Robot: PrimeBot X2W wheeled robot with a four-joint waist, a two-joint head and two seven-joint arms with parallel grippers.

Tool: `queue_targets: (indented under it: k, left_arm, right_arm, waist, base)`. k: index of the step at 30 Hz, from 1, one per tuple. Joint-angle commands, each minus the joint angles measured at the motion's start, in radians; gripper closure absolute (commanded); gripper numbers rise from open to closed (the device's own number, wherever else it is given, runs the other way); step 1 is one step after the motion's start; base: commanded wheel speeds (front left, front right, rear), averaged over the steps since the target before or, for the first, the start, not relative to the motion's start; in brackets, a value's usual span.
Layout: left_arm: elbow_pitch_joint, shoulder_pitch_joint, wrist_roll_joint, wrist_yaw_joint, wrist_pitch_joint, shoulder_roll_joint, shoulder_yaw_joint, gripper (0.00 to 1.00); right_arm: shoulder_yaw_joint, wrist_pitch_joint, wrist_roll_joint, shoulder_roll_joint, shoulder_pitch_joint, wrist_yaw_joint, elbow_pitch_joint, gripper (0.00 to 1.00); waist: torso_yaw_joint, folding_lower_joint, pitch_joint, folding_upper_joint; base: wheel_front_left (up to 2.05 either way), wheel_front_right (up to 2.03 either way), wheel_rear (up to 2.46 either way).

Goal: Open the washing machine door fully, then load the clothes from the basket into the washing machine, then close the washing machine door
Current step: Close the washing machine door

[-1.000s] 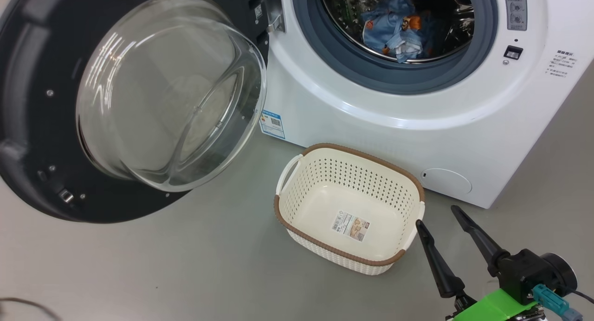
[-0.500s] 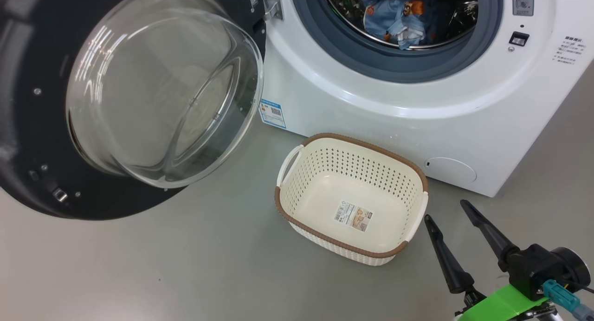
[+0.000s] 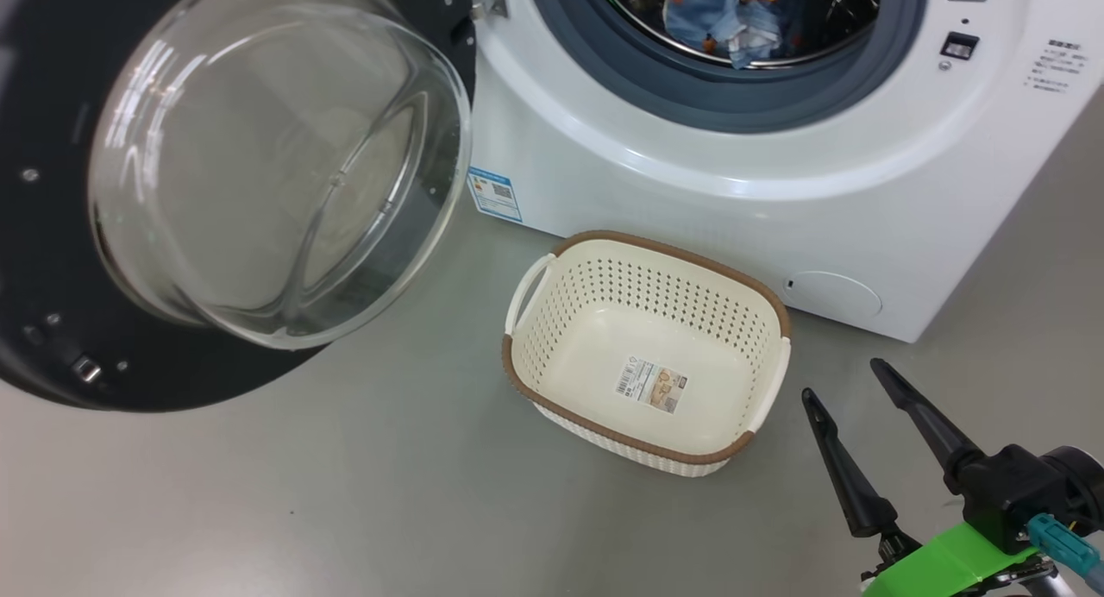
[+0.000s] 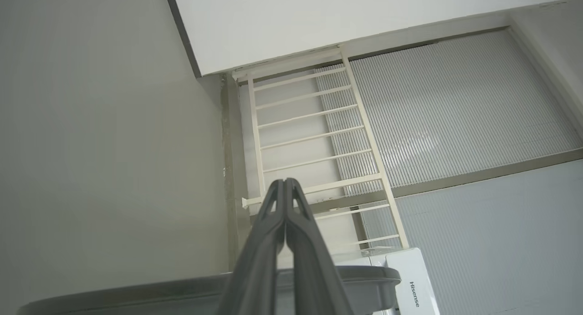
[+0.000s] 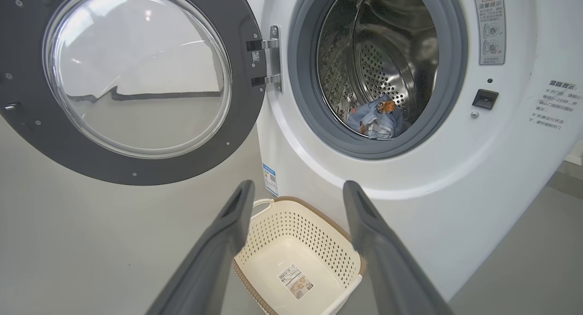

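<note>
Evidently past loading. Finds the washing machine (image 3: 690,200) with its mouth unblocked, thanks to the washing machine door (image 3: 233,174) swung wide to the left. Leaves the basket (image 3: 655,299) bare on the floor (image 3: 345,493) just before it, with the clothes (image 3: 724,15) already inside the drum (image 5: 387,55). Parks the right gripper (image 3: 843,381) beside the basket, jaws spread on nothing, likely clear of the door's swing. Aims the left gripper (image 4: 285,183) away at a wall (image 4: 91,124), clenched on nothing.

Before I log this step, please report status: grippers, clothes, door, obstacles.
Right gripper open, empty, beside basket. Left gripper shut, holding nothing. Clothes in drum, basket empty, door open. Nothing seen blocking door.
</note>
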Motion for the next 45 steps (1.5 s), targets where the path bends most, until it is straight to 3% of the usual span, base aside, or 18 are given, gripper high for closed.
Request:
queue_targets:
  k: [1,10,24,35,45]
  left_arm:
    - [0.005,-0.052,0.024,0.006,0.007,0.076,0.010,1.00]
    - [0.109,-0.119,0.073,-0.011,0.048,0.064,-0.069,1.00]
    - [0.179,-0.132,0.078,-0.045,0.121,0.057,-0.095,1.00]
    - [0.143,-0.095,0.063,-0.065,0.252,0.050,-0.126,1.00]
    - [0.028,-0.032,0.010,-0.080,0.387,0.020,-0.128,1.00]
  right_arm:
    - [0.024,0.005,0.010,-0.016,-0.010,0.006,-0.037,0.00]
    - [0.028,0.019,0.015,-0.029,-0.018,0.006,-0.054,0.00]
    - [0.022,0.029,0.015,-0.038,-0.015,0.006,-0.065,0.00]
    - [0.019,0.028,0.019,-0.044,-0.019,0.006,-0.073,0.00]
    - [0.012,0.026,0.018,-0.041,-0.031,0.006,-0.074,0.00]
  waist:
    - [-0.015,0.0000,0.013,0.0000]
    - [-0.047,0.0000,0.041,0.0000]
    - [-0.050,0.0000,0.054,0.0000]
    - [-0.032,0.0000,0.063,0.0000]
    - [-0.019,0.0000,0.072,0.0000]
  base:
    - [0.00,0.00,0.00]
    - [0.00,0.00,0.00]
    - [0.00,0.00,0.00]
    - [0.00,0.00,0.00]
    - [0.00,0.00,0.00]
